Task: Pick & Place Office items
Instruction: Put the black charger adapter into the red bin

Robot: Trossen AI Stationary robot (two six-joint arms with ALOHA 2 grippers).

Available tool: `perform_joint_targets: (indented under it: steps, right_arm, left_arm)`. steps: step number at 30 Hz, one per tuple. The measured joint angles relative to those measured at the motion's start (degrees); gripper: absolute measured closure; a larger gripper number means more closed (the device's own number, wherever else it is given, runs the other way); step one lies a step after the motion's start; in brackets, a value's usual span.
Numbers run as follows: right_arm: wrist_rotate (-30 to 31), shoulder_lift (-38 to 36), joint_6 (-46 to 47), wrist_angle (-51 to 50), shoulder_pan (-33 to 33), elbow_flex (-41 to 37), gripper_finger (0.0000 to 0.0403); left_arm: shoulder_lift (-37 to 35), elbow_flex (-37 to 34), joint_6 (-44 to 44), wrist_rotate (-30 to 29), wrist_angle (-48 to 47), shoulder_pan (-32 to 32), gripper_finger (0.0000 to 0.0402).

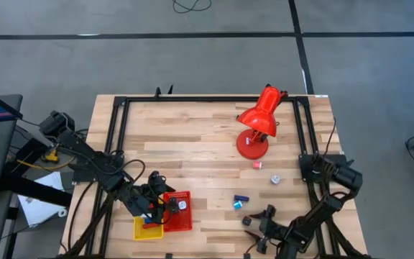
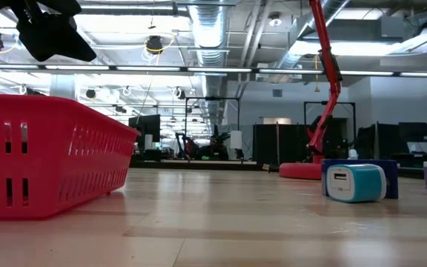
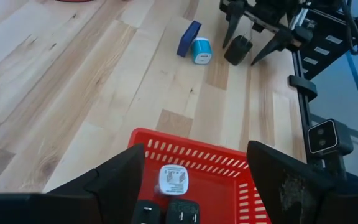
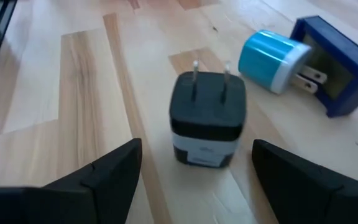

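Note:
My left gripper (image 1: pixel 161 204) (image 3: pixel 194 155) hangs open above the red tray (image 3: pixel 229 168), touching nothing. In that tray lie a white charger block (image 3: pixel 174 178) and two black blocks (image 3: pixel 166 213). My right gripper (image 1: pixel 257 223) (image 4: pixel 196 146) is open near the table's near edge. Its fingers stand on either side of a black plug block (image 4: pixel 208 118), with a gap showing on both sides. That block lies on the wood with its prongs pointing away from the gripper. Just beyond it rest a cyan charger (image 4: pixel 269 53) and a dark blue block (image 4: pixel 331 62).
A yellow tray (image 1: pixel 148 230) sits beside the red tray on its left. The large red desk lamp (image 1: pixel 257 122) stands at the far right. A pink piece (image 1: pixel 256 165) and a silver-white piece (image 1: pixel 274 179) lie between the lamp and my right arm. A black frame (image 1: pixel 113 137) borders the table.

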Motion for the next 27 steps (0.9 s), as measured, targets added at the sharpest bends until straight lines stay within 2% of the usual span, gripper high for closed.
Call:
perform_joint_targets:
  steps: [7, 11, 16, 19, 23, 27]
  right_arm:
    - [2.45, 1.69, 1.33, 0.25, -0.75, 1.1, 0.0128]
    - [2.18, 1.5, 1.35, -0.26, -0.91, 1.02, 0.0178]
    - [1.68, 1.28, 1.35, 0.22, -1.06, 1.01, 0.0273]
    - [-2.28, -0.86, 1.47, 0.22, -1.97, 0.99, 0.0271]
    - [-13.2, -6.39, -2.58, 1.19, -6.03, 0.99, 0.0271]
    - [-22.32, -11.32, -16.64, 8.38, -13.6, 0.99, 0.0271]
  left_arm:
    - [0.0, 0.02, 0.0, 0.02, 0.89, 1.07, 0.0124]
    - [0.0, 0.02, 0.0, 0.01, 0.84, 1.91, 0.0124]
    - [0.0, 0.02, 2.88, 0.03, 0.88, 3.35, 0.0124]
    - [0.0, 0.02, 5.41, 0.25, 1.15, 4.88, 0.0124]
    - [0.02, 0.02, 24.04, 3.88, 6.11, 5.79, 0.0124]
    - [0.02, 0.02, 44.88, 8.49, 13.96, 5.77, 0.0124]
